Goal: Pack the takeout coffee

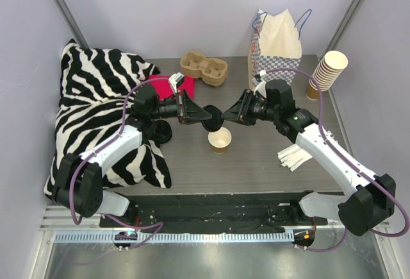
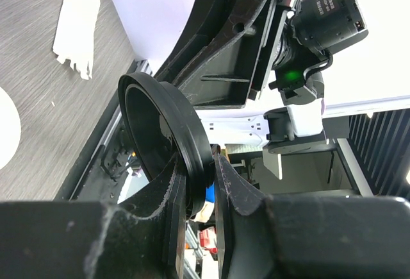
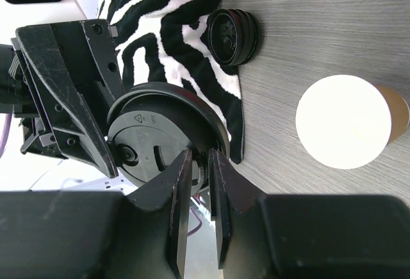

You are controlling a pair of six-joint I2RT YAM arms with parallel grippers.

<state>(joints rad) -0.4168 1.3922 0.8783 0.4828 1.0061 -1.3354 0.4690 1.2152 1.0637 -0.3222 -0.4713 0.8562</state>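
A small tan paper cup (image 1: 220, 140) stands open, without a lid, at mid-table; it also shows in the right wrist view (image 3: 343, 122). No lidded cup is in view. A round black lid (image 1: 213, 118) hangs on edge just above and behind the cup, between both grippers. My left gripper (image 1: 206, 116) is shut on one side of its rim; in the left wrist view the lid (image 2: 160, 131) sits between that gripper's jaws (image 2: 208, 163). My right gripper (image 1: 221, 116) pinches the opposite rim; in the right wrist view the lid (image 3: 147, 138) is at its fingertips (image 3: 206, 160).
A zebra-print cloth (image 1: 96, 112) covers the left side, with a small stack of black lids (image 1: 160, 131) at its edge. A cardboard cup carrier (image 1: 204, 67) and a paper bag (image 1: 277, 42) stand at the back. Stacked lidless cups (image 1: 328, 70) are at the far right, thin paper-wrapped sticks near the right arm.
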